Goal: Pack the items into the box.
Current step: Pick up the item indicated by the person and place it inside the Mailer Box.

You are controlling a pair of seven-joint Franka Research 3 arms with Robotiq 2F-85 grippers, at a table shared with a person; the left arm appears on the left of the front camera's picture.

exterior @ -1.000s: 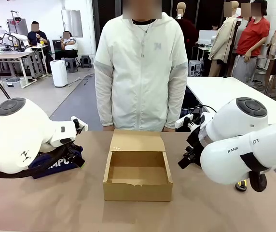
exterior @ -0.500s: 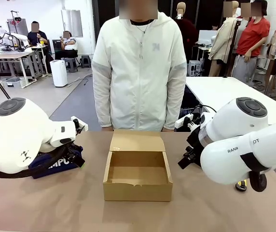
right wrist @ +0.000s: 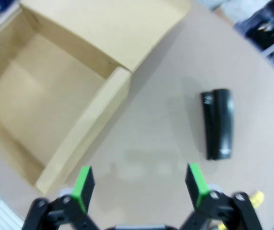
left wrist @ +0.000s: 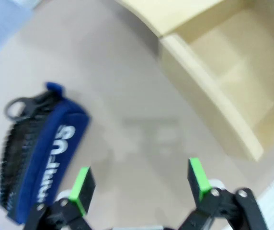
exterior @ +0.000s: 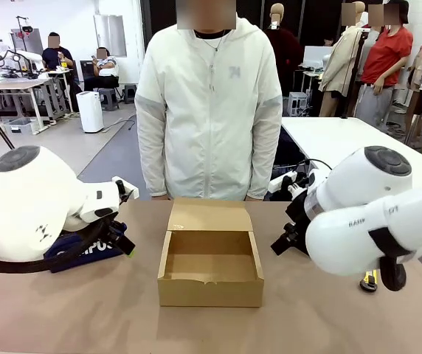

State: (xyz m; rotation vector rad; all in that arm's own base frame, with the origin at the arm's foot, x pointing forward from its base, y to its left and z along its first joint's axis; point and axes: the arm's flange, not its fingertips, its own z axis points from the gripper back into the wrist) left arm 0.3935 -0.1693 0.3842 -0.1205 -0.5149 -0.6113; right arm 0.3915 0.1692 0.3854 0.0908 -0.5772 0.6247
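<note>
Brown cardboard forms the small rectangular box [exterior: 211,293], which sits open at the middle of the tan desk [exterior: 78,317]. Its lid flap is folded back toward a person in a white zip jacket [exterior: 209,110] standing at the far edge, and its bare floor shows. On the robot's left of the box, partly behind the left arm, lies the navy zip pencil pouch [exterior: 85,251]. The white letters "MPUS" can be read on its side in the front view, with the start of the word covered by the arm; in the left wrist view the print runs sideways and is blurred. The left end effector [left wrist: 140,176] hangs over bare desk between pouch and box, its green-padded fingers spread wide and grasping nothing. The right end effector [right wrist: 139,184] is likewise released, over the desk between the box's side wall and the small black stapler [right wrist: 217,123], which lies flat, apart from the box. A little of the slim yellow-and-black utility knife [exterior: 369,282] shows beneath the right arm. Dark lettering on that arm's white shell and a small grey mark on the jacket's chest are too blurred to read.
</note>
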